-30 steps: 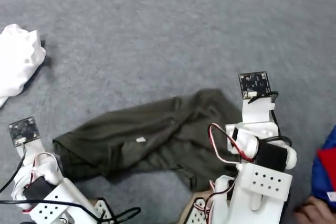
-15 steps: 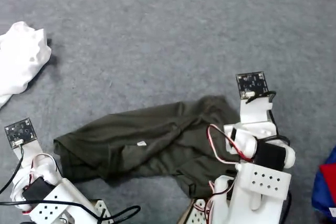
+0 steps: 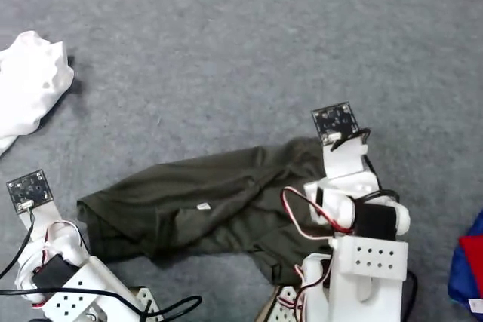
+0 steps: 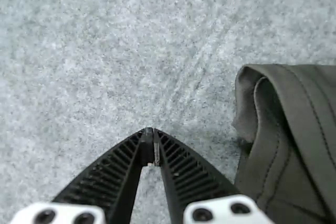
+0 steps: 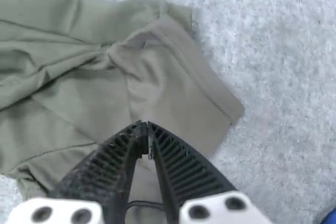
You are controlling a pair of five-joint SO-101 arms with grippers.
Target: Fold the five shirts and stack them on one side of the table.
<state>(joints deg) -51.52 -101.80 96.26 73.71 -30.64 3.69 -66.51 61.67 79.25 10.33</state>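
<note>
The gray table [image 3: 226,50] has a crumpled green shirt [image 3: 204,201] in the lower middle of the high view and a white shirt [image 3: 30,84] at the upper left. The right gripper [image 5: 145,140] is closed tight and empty over the green shirt. The left gripper [image 4: 149,148] is closed and empty too, over the table just beside the green shirt.

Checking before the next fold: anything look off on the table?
Nothing looks damaged. The olive shirt lies bunched and twisted between the two arms, not spread flat. The white shirt is a crumpled, unfolded heap at the table's left edge.
</note>
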